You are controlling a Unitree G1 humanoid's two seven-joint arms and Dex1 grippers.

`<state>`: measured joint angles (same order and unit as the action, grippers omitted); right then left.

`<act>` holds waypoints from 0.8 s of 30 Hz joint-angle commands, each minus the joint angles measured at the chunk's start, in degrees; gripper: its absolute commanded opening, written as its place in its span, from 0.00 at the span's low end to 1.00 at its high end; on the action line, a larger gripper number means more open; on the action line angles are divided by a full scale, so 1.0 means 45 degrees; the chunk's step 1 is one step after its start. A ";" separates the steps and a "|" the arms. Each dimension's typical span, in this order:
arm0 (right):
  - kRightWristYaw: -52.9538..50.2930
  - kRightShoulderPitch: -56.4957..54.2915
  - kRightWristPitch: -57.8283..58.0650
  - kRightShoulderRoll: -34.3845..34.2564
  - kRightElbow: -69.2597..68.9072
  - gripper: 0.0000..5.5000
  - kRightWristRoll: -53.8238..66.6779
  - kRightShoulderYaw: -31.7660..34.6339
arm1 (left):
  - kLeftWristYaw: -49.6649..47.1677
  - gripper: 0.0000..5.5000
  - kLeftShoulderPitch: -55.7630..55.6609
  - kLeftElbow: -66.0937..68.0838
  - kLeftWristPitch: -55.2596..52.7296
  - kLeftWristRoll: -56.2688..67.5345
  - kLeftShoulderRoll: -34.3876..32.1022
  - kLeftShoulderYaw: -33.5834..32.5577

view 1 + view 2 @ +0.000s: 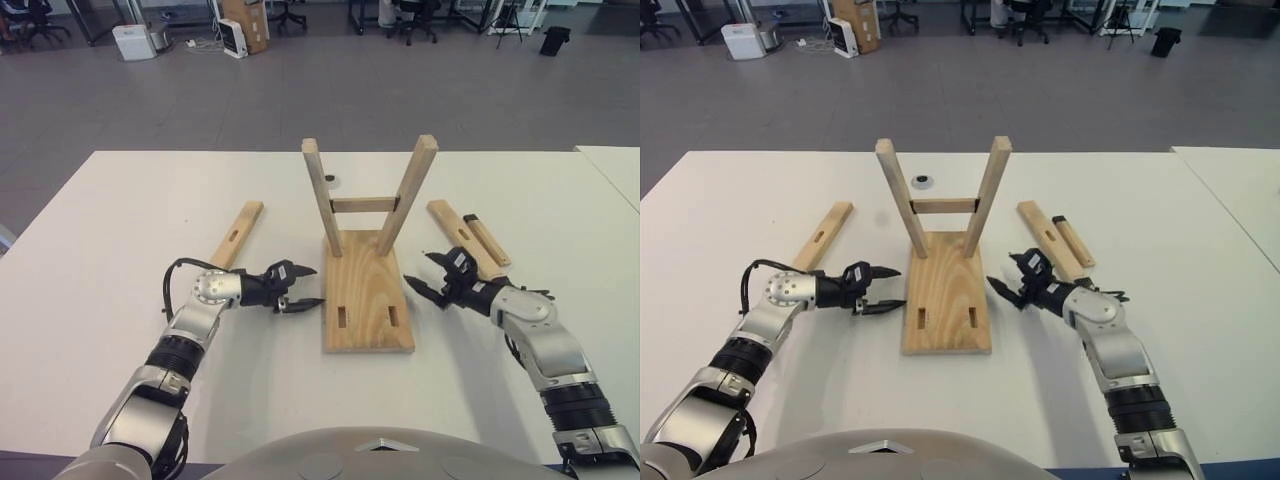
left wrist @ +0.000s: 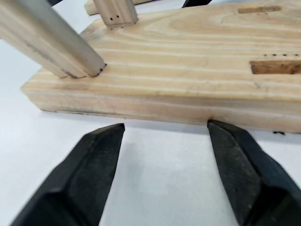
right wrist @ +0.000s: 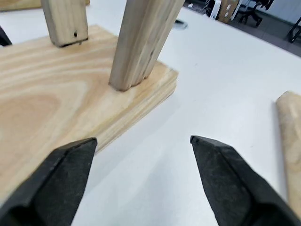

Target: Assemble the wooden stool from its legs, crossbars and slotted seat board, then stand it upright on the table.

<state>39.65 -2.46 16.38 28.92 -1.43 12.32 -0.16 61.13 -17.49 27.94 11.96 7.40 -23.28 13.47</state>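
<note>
One white table (image 1: 120,200) carried everything. One slotted seat board (image 1: 367,290) lay flat on it, between my two claws. Two upright legs (image 1: 322,195) stood planted in the board's far end, splaying apart toward their tops, with one crossbar (image 1: 364,204) joining them. Two more lay flat: a left loose leg (image 1: 237,234) well apart from the board, and a right loose leg (image 1: 445,220) with one shorter bar (image 1: 487,240) just beside it. Two empty slots (image 1: 342,317) showed at the board's near end. My left claw (image 1: 318,286) hovered partly spread and empty, tips just short of the board's left edge. My right claw (image 1: 417,268), spread slightly wider and empty, hung near the right edge.
</note>
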 commanded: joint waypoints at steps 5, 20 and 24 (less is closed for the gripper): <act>-0.0961 -0.3549 -0.0290 0.1591 0.4816 0.67 0.0504 0.2882 | -0.2528 0.59 -0.1162 0.0657 -0.0583 0.0466 0.0371 -0.2094; 0.0494 -0.3985 -0.2815 0.1737 1.0069 0.67 -0.1024 0.1805 | -0.2603 0.59 -0.1498 0.0949 -0.0191 0.0349 0.0588 -0.2364; 0.0356 -0.4153 -0.2863 0.1716 1.0656 0.67 -0.0889 0.1953 | -0.2550 0.59 -0.1518 0.0932 -0.0222 0.0363 0.0667 -0.2376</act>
<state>41.56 -21.14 3.00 37.17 44.39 8.80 8.48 49.28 -23.69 32.89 10.70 8.96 -20.39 2.64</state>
